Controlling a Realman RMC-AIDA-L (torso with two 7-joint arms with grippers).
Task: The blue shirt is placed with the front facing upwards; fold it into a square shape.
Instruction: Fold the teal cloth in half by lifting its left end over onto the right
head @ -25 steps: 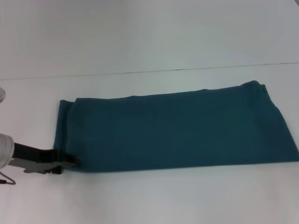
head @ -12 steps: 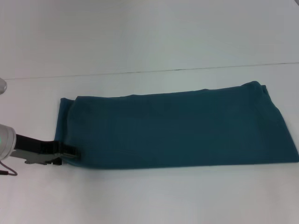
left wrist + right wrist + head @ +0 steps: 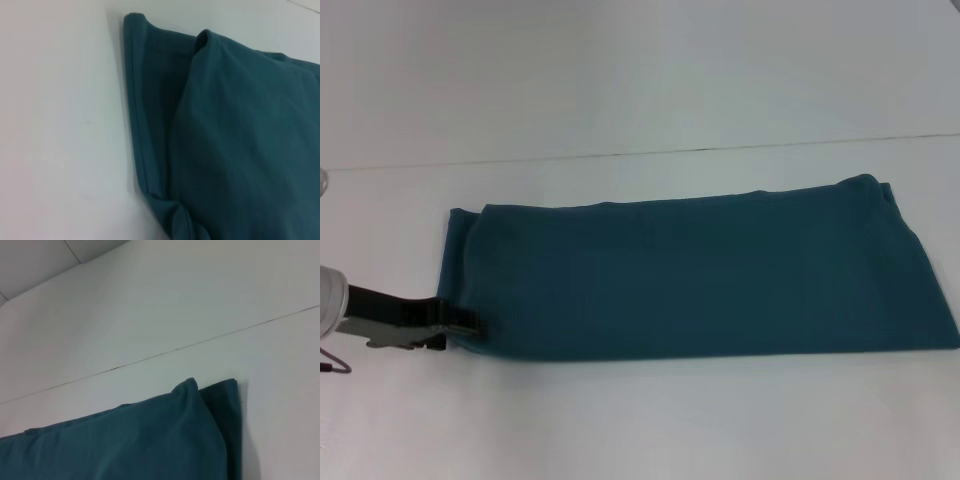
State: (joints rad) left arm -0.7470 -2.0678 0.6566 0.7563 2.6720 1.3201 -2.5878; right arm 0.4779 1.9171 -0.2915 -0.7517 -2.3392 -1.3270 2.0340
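One garment on the white table (image 3: 620, 90): the blue shirt (image 3: 690, 275), folded into a long band running across the surface, plain teal side up, no lettering visible. Its right end reaches the right edge of the head view; its left end stops well short of the table's left edge.

Left gripper (image 3: 470, 327) comes in low from the left, tilted down toward the table, at the near left corner of the shirt. Fingertips meet the cloth at that corner; jaws are part open, but whether they hold fabric or only touch it I cannot tell. Left wrist view shows the stacked layers at that end, a lower layer sticking out beyond the upper one, cloth bunched at the corner.

Right gripper not seen in any view. Right wrist view shows only the far right corner of the shirt, two layers slightly offset, and a thin seam line (image 3: 200, 342) in the table behind it.
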